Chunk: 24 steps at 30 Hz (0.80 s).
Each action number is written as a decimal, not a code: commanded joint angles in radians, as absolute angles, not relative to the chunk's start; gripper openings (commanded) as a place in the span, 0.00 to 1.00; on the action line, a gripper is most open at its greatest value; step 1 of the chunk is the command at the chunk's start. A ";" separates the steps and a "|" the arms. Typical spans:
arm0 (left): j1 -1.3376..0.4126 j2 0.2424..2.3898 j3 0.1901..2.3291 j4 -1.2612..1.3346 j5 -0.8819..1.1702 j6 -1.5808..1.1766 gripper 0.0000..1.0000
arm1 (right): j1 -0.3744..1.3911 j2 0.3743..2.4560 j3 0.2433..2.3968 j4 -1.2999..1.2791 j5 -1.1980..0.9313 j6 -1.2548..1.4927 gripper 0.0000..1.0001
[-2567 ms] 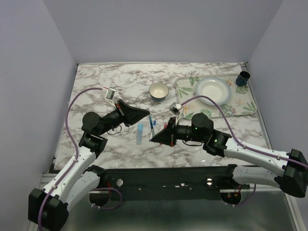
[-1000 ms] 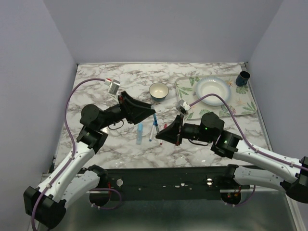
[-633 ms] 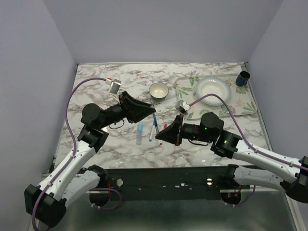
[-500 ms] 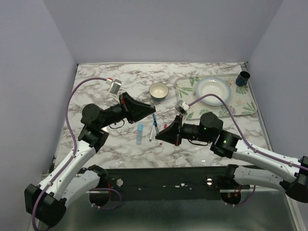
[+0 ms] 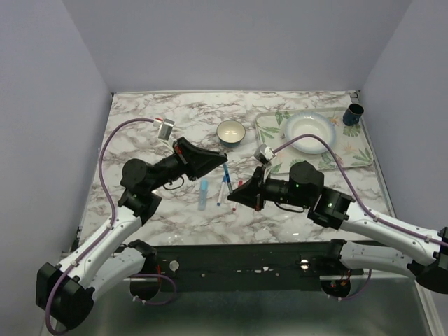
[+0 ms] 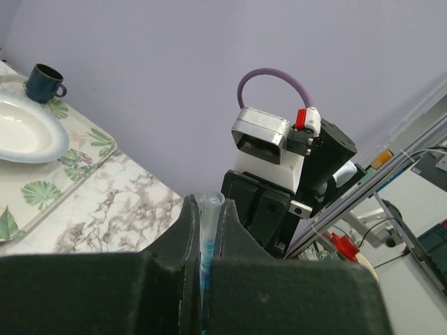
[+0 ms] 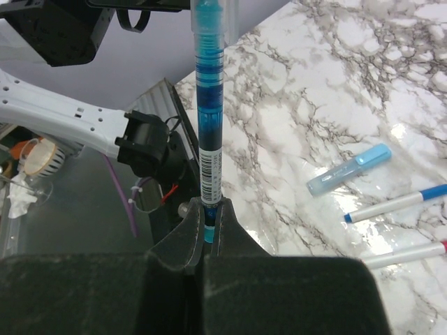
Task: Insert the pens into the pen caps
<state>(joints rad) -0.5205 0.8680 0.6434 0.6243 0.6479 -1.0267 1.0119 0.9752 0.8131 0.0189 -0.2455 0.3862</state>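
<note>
Right gripper (image 7: 205,215) is clamped on the base of the blue pen (image 7: 209,132), bottom centre of its wrist view, with the barrel running up the frame. Left gripper (image 6: 208,218) pinches a clear pen cap (image 6: 210,204), lower centre. The pen tip is probably at the cap mouth, but the top edge crops it.

Both are light, stiff, slick plastic: hold low on the barrel and push axially.

Glossy marble table (image 7: 328,77), spare pens (image 7: 394,204) lower right, lilac walls (image 5: 231,42).

No legible txt; barcode (image 7: 211,174) on pen (image 7: 209,105) barrel, digits unreadable.
</note>
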 commanded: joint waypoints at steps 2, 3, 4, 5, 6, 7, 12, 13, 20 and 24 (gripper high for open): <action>-0.575 0.900 0.618 0.506 0.724 -1.049 0.00 | 1.002 0.974 0.963 0.207 -0.066 0.281 0.01; -0.580 0.907 0.612 0.506 0.713 -1.051 0.00 | 1.002 0.983 0.977 0.204 -0.054 0.278 0.01; -0.586 0.910 0.609 0.506 0.704 -1.061 0.00 | 1.000 0.989 0.995 0.198 -0.045 0.267 0.01; -0.589 0.916 0.607 0.505 0.698 -1.068 0.00 | 1.002 0.997 1.011 0.195 -0.031 0.261 0.01; -0.594 0.931 0.606 0.506 0.695 -1.074 0.00 | 1.002 1.005 1.044 0.193 -0.020 0.256 0.01; -0.600 0.939 0.606 0.508 0.695 -1.080 0.00 | 1.002 1.011 1.058 0.189 -0.008 0.252 0.01; -0.659 0.957 0.598 0.509 0.680 -1.075 0.00 | 0.994 1.040 1.143 0.172 0.057 0.218 0.01; -0.666 0.954 0.594 0.499 0.661 -1.069 0.00 | 0.993 1.045 1.166 0.167 0.070 0.206 0.01; -0.680 0.927 0.552 0.446 0.643 -1.049 0.00 | 0.973 1.045 1.255 0.158 0.150 0.147 0.01; -0.693 0.916 0.542 0.416 0.626 -1.029 0.00 | 0.959 1.042 1.281 0.164 0.169 0.132 0.01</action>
